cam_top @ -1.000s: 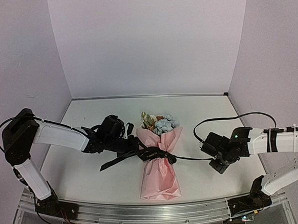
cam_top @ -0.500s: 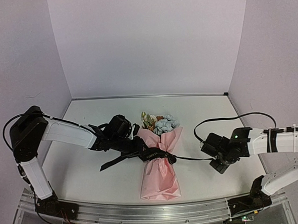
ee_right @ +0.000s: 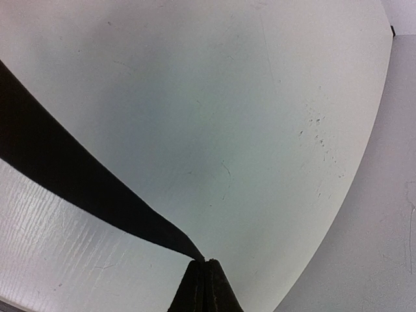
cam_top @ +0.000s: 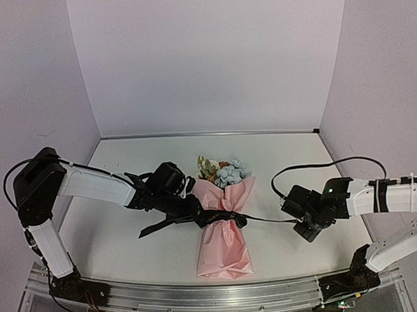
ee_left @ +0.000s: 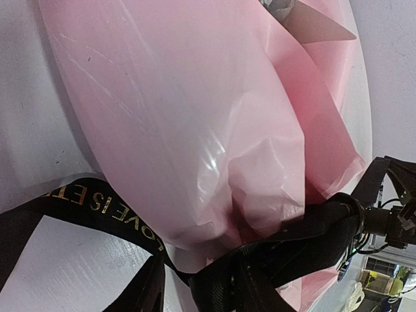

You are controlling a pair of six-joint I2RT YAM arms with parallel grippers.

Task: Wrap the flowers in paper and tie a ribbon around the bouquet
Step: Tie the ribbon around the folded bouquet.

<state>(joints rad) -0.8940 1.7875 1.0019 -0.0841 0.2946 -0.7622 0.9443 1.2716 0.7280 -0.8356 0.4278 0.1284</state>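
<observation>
My right gripper [ee_right: 203,265] is clenched on the end of the ribbon [ee_right: 78,179], which runs taut toward the bouquet [cam_top: 223,232]. My left gripper [cam_top: 197,210] sits where the ribbon crosses the bouquet's waist; I cannot tell whether it grips anything. A harder pull from the right could slip the ribbon free, or drag the bouquet sideways and crumple the paper [ee_left: 195,130]. The bouquet lies in the middle of the table [cam_top: 129,251], a pink cone cinched at the waist, with the flowers [cam_top: 223,172] at the far end.
</observation>
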